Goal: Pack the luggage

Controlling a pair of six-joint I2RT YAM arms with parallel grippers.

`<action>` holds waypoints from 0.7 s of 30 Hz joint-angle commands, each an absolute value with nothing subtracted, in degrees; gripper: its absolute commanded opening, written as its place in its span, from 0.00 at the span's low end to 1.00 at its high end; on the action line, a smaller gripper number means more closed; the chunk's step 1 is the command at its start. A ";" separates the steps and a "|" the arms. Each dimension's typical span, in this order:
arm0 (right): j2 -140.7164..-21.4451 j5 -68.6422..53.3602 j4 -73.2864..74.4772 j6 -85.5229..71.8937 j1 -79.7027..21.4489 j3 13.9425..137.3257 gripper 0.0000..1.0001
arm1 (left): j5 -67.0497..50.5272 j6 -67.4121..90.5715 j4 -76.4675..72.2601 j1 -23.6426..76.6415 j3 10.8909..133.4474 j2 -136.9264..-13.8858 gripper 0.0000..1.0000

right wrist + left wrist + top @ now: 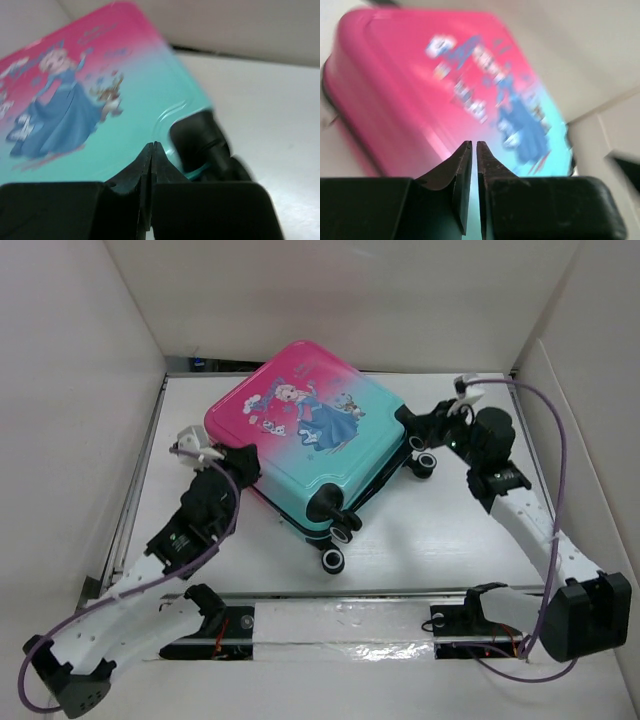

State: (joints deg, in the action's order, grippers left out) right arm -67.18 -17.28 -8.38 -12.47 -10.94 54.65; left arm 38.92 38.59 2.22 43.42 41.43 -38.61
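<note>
- Your top view looks down from over the near edge, covering the whole tabletop (440, 540).
- Your left wrist view sits low, close by the left edge, facing right across the luggage (420, 90).
- Your right wrist view looks left, close; both share the printed lid.
</note>
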 commanded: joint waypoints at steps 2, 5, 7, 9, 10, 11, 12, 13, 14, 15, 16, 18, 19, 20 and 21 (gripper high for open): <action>-59.79 -10.56 -12.14 -12.22 -15.90 45.90 0.00 | 28.61 32.79 -10.09 33.61 55.06 -54.46 0.10; -55.74 -7.30 -12.83 -13.26 -16.44 37.46 0.00 | 12.95 35.24 -9.84 23.25 63.68 -65.80 0.10; -52.66 -6.68 -13.71 -14.06 -16.44 32.10 0.00 | 8.01 36.55 -10.02 19.62 67.48 -72.64 0.11; -50.98 -5.81 -16.59 -15.46 -16.96 28.93 0.00 | 7.73 36.65 -8.01 15.74 73.63 -76.80 0.13; -50.89 -5.71 -17.05 -15.99 -16.96 26.65 0.00 | 7.56 36.22 -6.69 14.17 76.09 -81.08 0.14; -51.06 -5.63 -17.05 -16.00 -16.96 26.02 0.00 | 6.69 35.95 -5.20 12.50 78.46 -83.38 0.14; -51.24 -5.80 -17.05 -15.56 -16.96 25.58 0.00 | 4.33 35.34 -3.10 9.09 82.92 -85.41 0.15; -52.46 -6.06 -16.79 -15.21 -16.96 25.40 0.00 | 3.35 34.11 -1.60 7.31 85.49 -90.30 0.18; -53.17 -5.98 -16.09 -14.86 -16.96 25.57 0.00 | 2.03 33.93 -0.10 5.47 87.95 -93.14 0.18; -53.87 -5.98 -14.78 -14.59 -16.96 25.84 0.00 | -2.76 33.40 3.65 3.80 93.02 -95.86 0.19; -55.27 -7.28 -14.68 -14.33 -16.96 26.19 0.00 | -4.64 32.09 5.34 1.08 95.86 -102.07 0.20; -56.86 -8.87 -14.33 -13.80 -16.96 27.15 0.00 | -7.72 30.51 13.57 -1.31 105.49 -108.69 0.20; -57.47 -10.01 -14.24 -13.62 -16.96 27.59 0.00 | -8.34 29.11 15.71 -3.23 108.17 -114.38 0.20; -58.61 -10.11 -14.85 -13.71 -16.96 27.68 0.00 | -9.92 28.31 18.08 -4.30 110.89 -118.52 0.20; -59.06 -10.11 -15.03 -13.80 -16.96 27.69 0.00 | -11.41 28.30 18.02 -5.44 111.00 -118.56 0.20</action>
State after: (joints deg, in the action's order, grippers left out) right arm -57.84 -8.60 -11.25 -14.59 -16.60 25.36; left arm -4.16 31.79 7.86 -2.57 107.15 -113.82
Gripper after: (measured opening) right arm 0.010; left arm 0.201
